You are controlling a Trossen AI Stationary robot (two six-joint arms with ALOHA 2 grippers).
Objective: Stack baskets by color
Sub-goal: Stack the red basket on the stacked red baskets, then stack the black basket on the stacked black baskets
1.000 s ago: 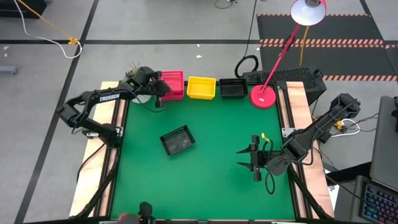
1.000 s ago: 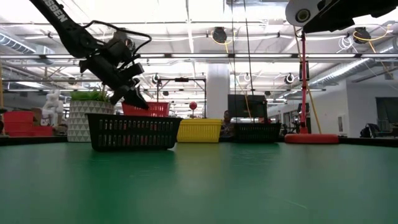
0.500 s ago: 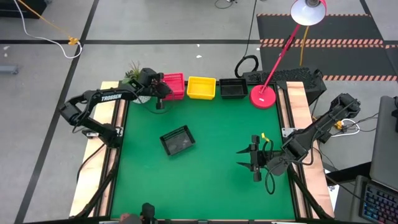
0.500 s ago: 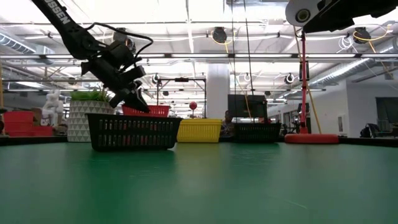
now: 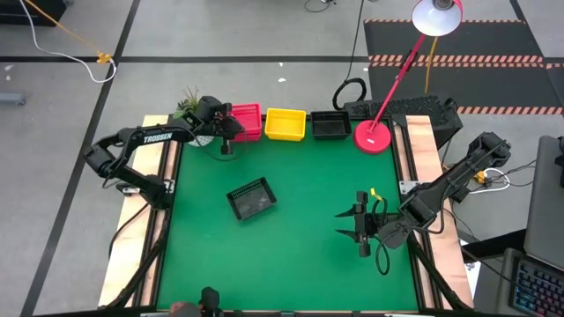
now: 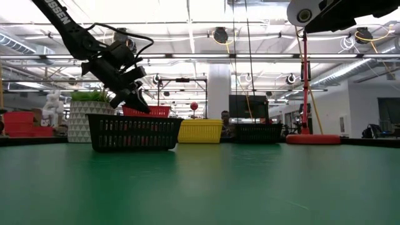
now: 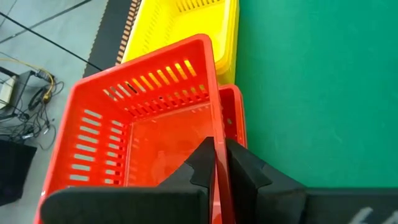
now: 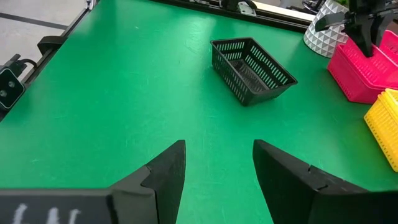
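The left gripper [image 7: 219,163] is pinching the rim of the red basket [image 7: 149,118], which is sitting nested in another red one just beside the yellow basket [image 5: 285,123]. A loose black basket [image 5: 251,198] is lying mid-table. The right gripper [image 8: 217,165] is hovering, fingers spread apart.

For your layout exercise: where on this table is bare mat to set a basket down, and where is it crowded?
Bare mat lies between the loose black basket and the right gripper, and in front of both. The far edge is crowded: red basket, held by the left gripper, yellow basket, second black basket, lamp base.
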